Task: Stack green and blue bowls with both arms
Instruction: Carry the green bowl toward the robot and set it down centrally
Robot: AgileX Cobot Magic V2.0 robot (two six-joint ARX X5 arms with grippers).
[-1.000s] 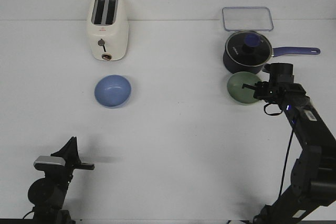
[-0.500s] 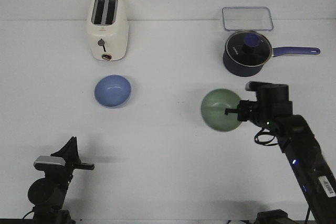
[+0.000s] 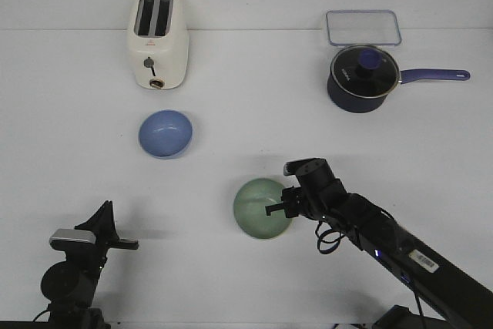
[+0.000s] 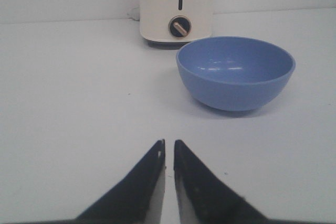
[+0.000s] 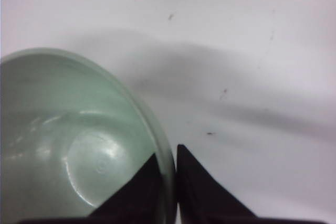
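Observation:
The pale green bowl (image 3: 261, 207) hangs in my right gripper (image 3: 279, 208) near the table's middle front. In the right wrist view the gripper (image 5: 169, 156) is shut on the green bowl's (image 5: 73, 145) rim, one finger inside and one outside. The blue bowl (image 3: 165, 133) rests upright on the table in front of the toaster, left of centre. My left gripper (image 3: 131, 245) sits low at the front left, shut and empty. In the left wrist view it (image 4: 168, 144) points at the blue bowl (image 4: 235, 72), which stands well ahead of it.
A cream toaster (image 3: 157, 40) stands at the back left, behind the blue bowl. A dark navy saucepan with a glass lid (image 3: 363, 76) and a clear lidded box (image 3: 362, 27) stand at the back right.
My right arm has carried the green bowl from beside the saucepan leftward and toward the front, to the table's middle. The left arm and the blue bowl have not moved.

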